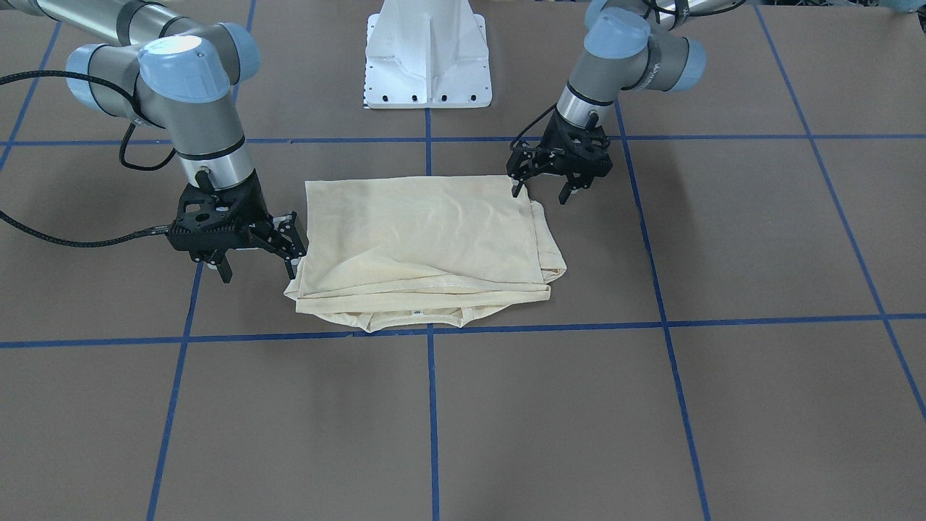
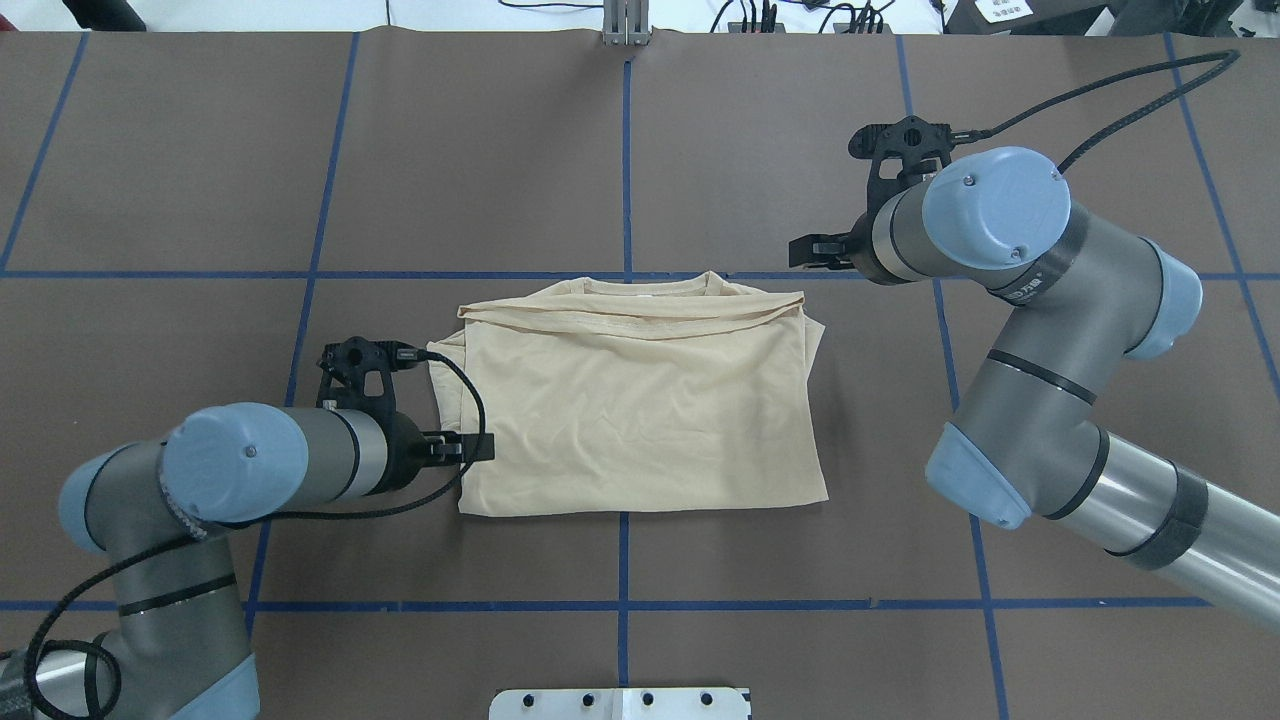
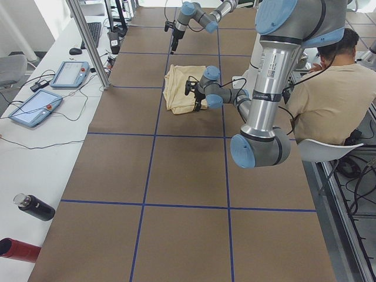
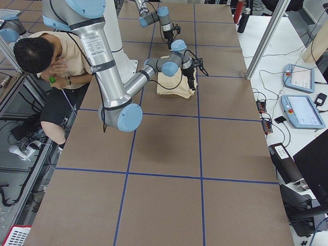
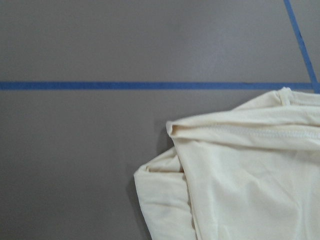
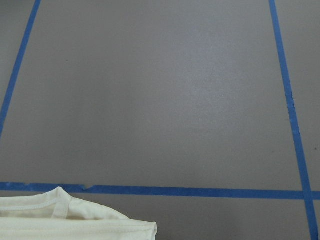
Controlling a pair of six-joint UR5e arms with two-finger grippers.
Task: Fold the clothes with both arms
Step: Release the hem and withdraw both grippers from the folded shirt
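Cream-yellow thin fabric shirt (image 1: 427,231) lies folded into a rough rectangle at centre of the front-facing frame, flat on the brown table (image 1: 651,405) with blue tape grid lines (image 1: 432,420). Its ribbed neck with small white label (image 1: 417,312) sits at the stack's lower edge, with several layers showing there. No print in sight.

Black two-finger right gripper (image 1: 258,269) is at the stack's left edge in that frame, jaws spread wide, holding nothing, its fingers well above the table, not touching the cloth. Black two-finger left gripper (image 1: 541,192) is at the stack's upper right corner, jaws also spread, empty.

White pedestal base (image 1: 427,58) stands top centre, well apart.

Judgement: between folds, folding mostly done. The next move likely calls for the left gripper alone to close at the stack's upper right corner, while the right one stays still and open.
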